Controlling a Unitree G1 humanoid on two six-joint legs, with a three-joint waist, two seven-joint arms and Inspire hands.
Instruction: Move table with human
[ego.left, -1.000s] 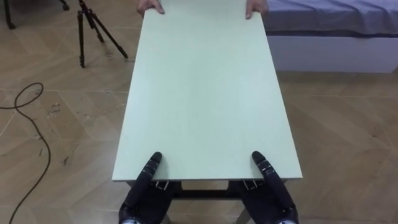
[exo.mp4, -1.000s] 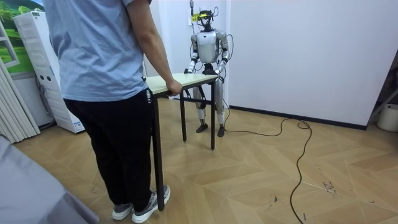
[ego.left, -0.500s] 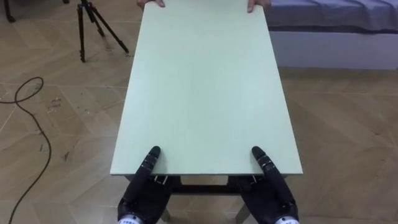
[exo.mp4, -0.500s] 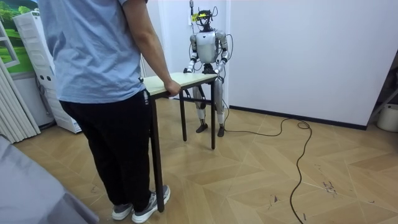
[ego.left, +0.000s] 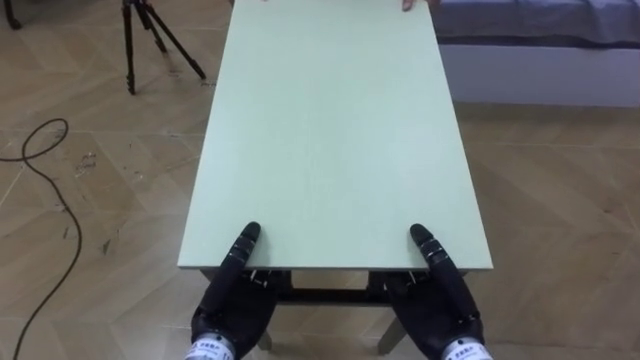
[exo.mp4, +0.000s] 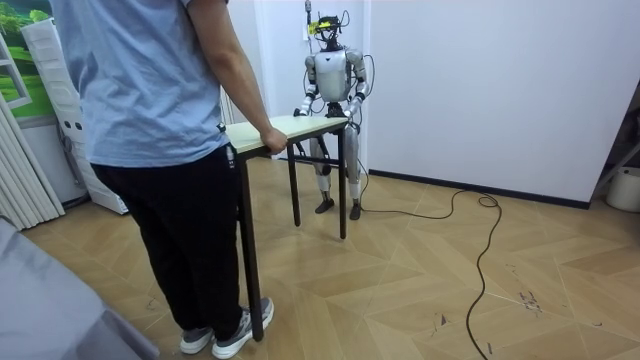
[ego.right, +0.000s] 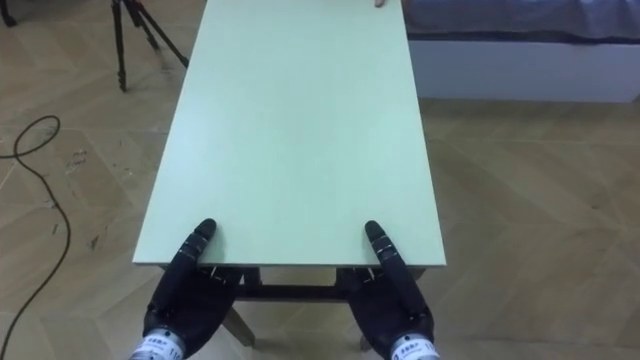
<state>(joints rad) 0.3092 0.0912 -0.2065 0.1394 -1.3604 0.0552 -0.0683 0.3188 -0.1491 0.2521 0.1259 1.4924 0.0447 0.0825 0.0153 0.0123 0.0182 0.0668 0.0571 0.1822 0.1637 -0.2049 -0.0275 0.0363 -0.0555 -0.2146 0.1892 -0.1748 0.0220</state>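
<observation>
Tripod: a black tripod (ego.left: 150, 40) stands on the floor in the upper left of the left eye view, near the table's far left corner but not touching it.
Bed: a bed (ego.left: 540, 22) with a grey cover and a white side is in the upper right of that view, just beside the table's far right corner.
Floor: brown wood floor (ego.left: 560, 200) shows on both long sides of the table.
Wall: in the room view a white wall (exo.mp4: 480, 80) is close behind the robot.
Tall white machine: it (exo.mp4: 55, 100) stands in the upper left of the room view, behind the person.
Table's look: the table (ego.left: 330, 150) has a long, flat, pale green top with nothing on it. Its legs are thin and dark.
Table's place: it fills the middle of the eye views, from the bottom up to the top edge. In the room view it is between the robot and the person.
Person: the person (exo.mp4: 160, 120) stands at the end far from the robot, in a blue shirt and black trousers. The person's hand (exo.mp4: 272, 141) is curled over that end of the top.
Left hand: the left hand (ego.left: 235, 305) is at the lower left, at the table's near edge. A part of it lies on the top and the rest is under the top, so I cannot tell if it is clamped.
Right hand: the right hand (ego.left: 440, 305) is at the lower right, placed the same way. I cannot tell here either.
</observation>
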